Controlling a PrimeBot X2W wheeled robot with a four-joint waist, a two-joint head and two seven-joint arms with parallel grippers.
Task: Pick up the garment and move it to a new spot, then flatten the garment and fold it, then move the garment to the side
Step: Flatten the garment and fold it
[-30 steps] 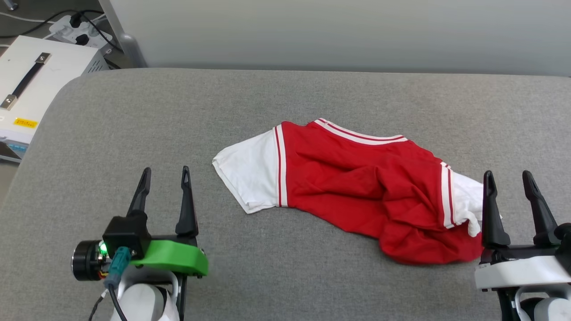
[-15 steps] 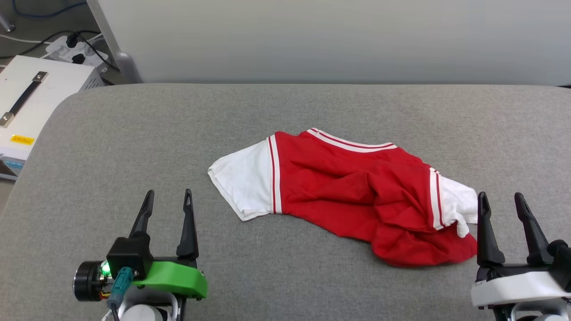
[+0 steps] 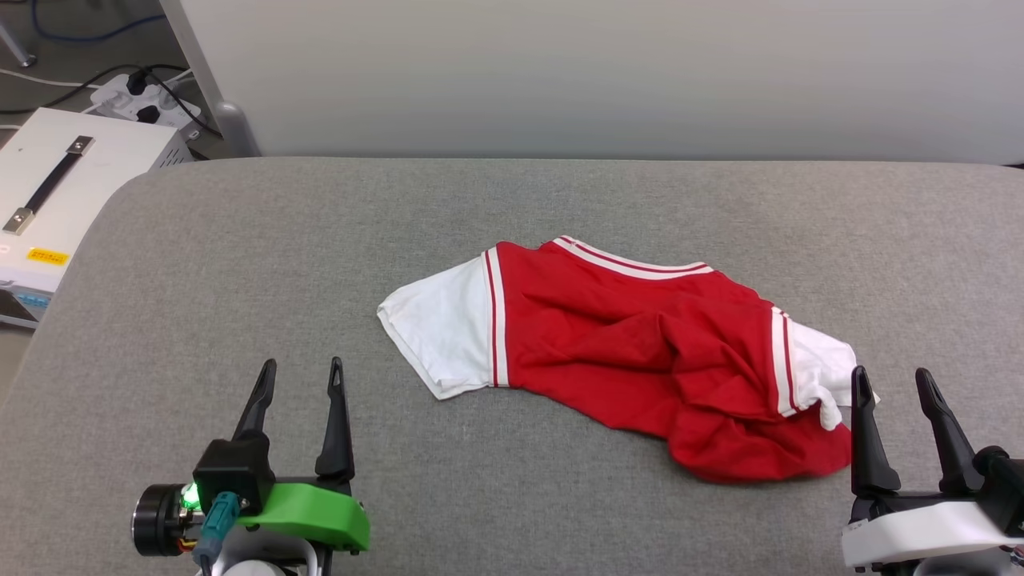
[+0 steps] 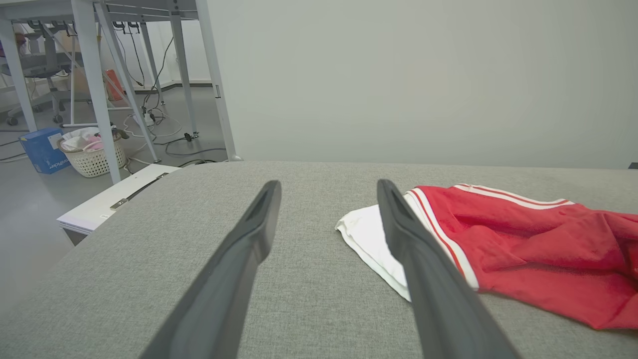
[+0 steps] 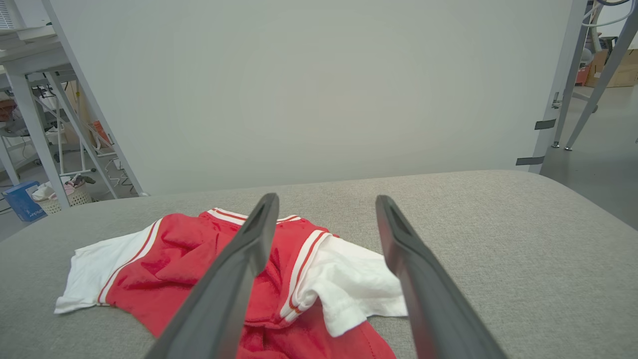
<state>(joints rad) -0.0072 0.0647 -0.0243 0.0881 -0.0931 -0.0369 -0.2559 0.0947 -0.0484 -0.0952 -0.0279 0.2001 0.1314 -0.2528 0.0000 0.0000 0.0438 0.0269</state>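
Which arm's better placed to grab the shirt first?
Likely right. The right pincer is open, close beside the garment at its crumpled corner; the left pincer, also open, stands apart from it.

This is looking like a lab: metal table legs (image 4: 97, 89) are standing around, wires (image 4: 149, 115) are lying on the floor (image 4: 30, 214).

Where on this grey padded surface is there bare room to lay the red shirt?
Bare: the far strip between the red jersey T-shirt and the wall, and the left stretch beyond its white sleeve. Crowded: near right, by the right gripper and bunched cloth.
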